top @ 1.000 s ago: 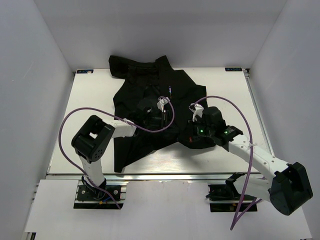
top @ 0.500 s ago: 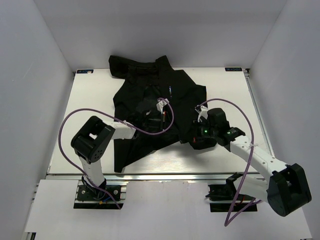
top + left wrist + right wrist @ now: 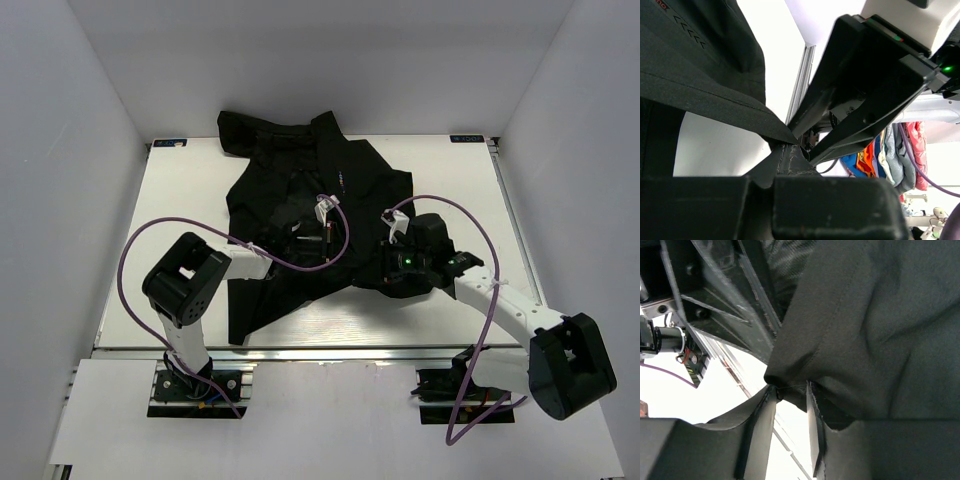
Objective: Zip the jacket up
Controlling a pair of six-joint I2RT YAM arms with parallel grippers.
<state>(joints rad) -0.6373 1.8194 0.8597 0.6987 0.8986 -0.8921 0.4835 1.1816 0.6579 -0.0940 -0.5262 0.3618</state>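
Observation:
The black jacket (image 3: pixel 300 180) lies crumpled in the middle of the white table, collar at the far edge, with a small dotted mark (image 3: pixel 341 182) on the chest. My left gripper (image 3: pixel 312 243) is held up above the jacket's lower middle. In the left wrist view it (image 3: pixel 788 167) is shut on a stitched corner of the jacket (image 3: pixel 700 75). My right gripper (image 3: pixel 384 268) is at the lower right hem. In the right wrist view it (image 3: pixel 790 407) has its fingers a little apart, with a loose fold of the jacket (image 3: pixel 880 330) at the tips. The zipper slider is hidden.
The two grippers are close together; the right gripper's body (image 3: pixel 865 90) fills the upper right of the left wrist view. Purple cables (image 3: pixel 440 205) loop over both arms. White walls surround the table (image 3: pixel 180 220). Coloured cloth (image 3: pixel 890 150) lies beyond the table edge.
The right arm has drawn in to the left, its elbow closer to the table's middle, and its wrist has shifted slightly at the hem. The left gripper has barely moved.

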